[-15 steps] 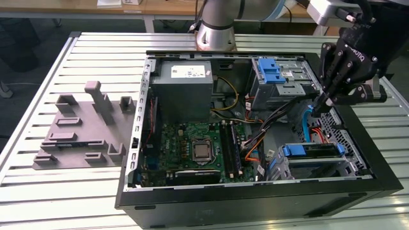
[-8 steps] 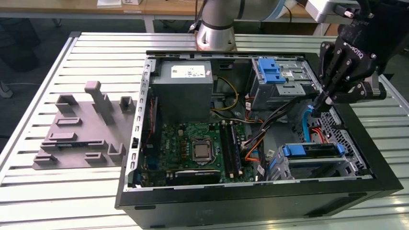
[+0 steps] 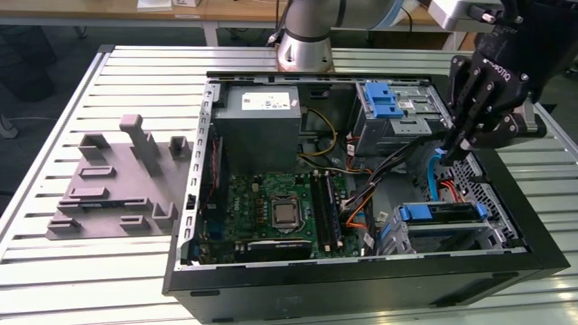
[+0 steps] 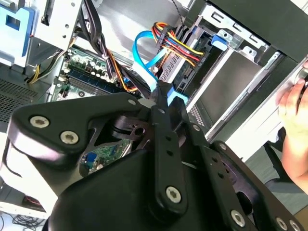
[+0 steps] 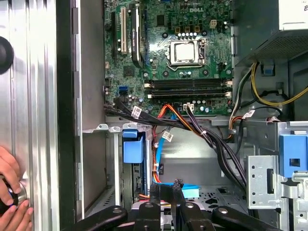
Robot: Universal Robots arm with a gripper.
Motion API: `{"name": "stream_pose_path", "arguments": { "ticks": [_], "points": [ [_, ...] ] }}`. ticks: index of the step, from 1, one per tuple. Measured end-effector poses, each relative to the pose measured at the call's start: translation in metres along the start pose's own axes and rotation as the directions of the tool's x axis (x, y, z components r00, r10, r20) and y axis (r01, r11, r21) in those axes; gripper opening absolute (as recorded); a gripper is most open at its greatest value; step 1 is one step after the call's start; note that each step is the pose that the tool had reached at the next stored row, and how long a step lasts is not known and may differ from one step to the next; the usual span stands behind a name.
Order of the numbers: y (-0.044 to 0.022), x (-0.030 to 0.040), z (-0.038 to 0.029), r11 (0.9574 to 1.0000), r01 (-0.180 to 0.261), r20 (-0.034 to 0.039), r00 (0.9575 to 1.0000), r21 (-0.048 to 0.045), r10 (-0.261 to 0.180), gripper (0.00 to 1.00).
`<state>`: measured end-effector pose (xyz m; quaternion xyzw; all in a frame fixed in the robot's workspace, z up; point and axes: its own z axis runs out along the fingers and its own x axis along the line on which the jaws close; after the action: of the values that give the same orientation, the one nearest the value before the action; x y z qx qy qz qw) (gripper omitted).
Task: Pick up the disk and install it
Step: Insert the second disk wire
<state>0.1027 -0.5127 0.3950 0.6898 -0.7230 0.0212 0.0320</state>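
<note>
While the arm reaches over the open computer case (image 3: 361, 288) on the slatted counter (image 3: 91, 271), the tool (image 3: 449, 150) hangs inside the case at the exterior view's right, tips pointing down. Its 2 fingers (image 4: 163, 125) are part open, with a small gap between the tips. They sit right at a flat blue cable (image 4: 144, 48), and in the first wrist view a blue connector lies just beside them. Whether the tips actually pinch that cable I cannot tell.

The disk (image 3: 442, 215) is not in the tool. It sits in the lower bay at the near right corner of the case, with its blue frame (the part that stands out most) facing up and the silver body below it. The tool is near it but apart from it.

Farther back stands a silver cage with a blue latch (image 3: 390, 101). Beside that, toward the exterior view's left, is a grey metal box with a white sticker (image 3: 262, 128). The green motherboard (image 3: 280, 210) lies on the case floor, with bundles of coloured wires running across to the bays.

Outside the case, a grey moulded fixture (image 3: 118, 176) rests on the counter at the exterior view's left. In both wrist views a person's hand (image 5: 9, 192) shows at the edge of the picture.
</note>
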Motion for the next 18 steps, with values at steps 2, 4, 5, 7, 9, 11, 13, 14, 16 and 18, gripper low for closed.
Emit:
{"name": "stream_pose_path", "arguments": {
  "ticks": [2,4,5,7,9,11,13,14,16,18],
  "points": [
    [0.0002,-0.0012,0.0004,1.0,0.0,-0.0041,1.0,0.0008,0.0,0.24],
    [0.0003,-0.0026,0.0007,1.0,0.0,-0.0064,1.0,0.0009,0.0,0.24],
    [0.0004,-0.0031,0.0008,1.0,0.0,-0.0068,1.0,0.001,0.0,0.25],
    [0.0005,-0.0042,0.0012,1.0,0.0,-0.0071,1.0,0.0009,0.0,0.31],
    [0.0006,-0.0052,0.002,1.0,0.0,-0.0075,1.0,0.001,0.0,0.31],
    [0.0007,-0.0066,0.0032,1.0,0.0,-0.0103,0.9999,0.0011,0.0,0.31],
    [0.0007,-0.0082,0.0047,1.0,0.0,-0.013,0.9999,0.0012,0.0,0.31],
    [0.0007,-0.009,0.0054,1.0,0.0,-0.0143,0.9999,0.0013,0.0,0.31],
    [0.0008,-0.01,0.0067,1.0,0.0,-0.0189,0.9998,0.0015,0.0,0.31],
    [0.0008,-0.0107,0.0083,1.0,0.0,-0.0246,0.9997,0.0018,0.0,0.31]
  ]
}}
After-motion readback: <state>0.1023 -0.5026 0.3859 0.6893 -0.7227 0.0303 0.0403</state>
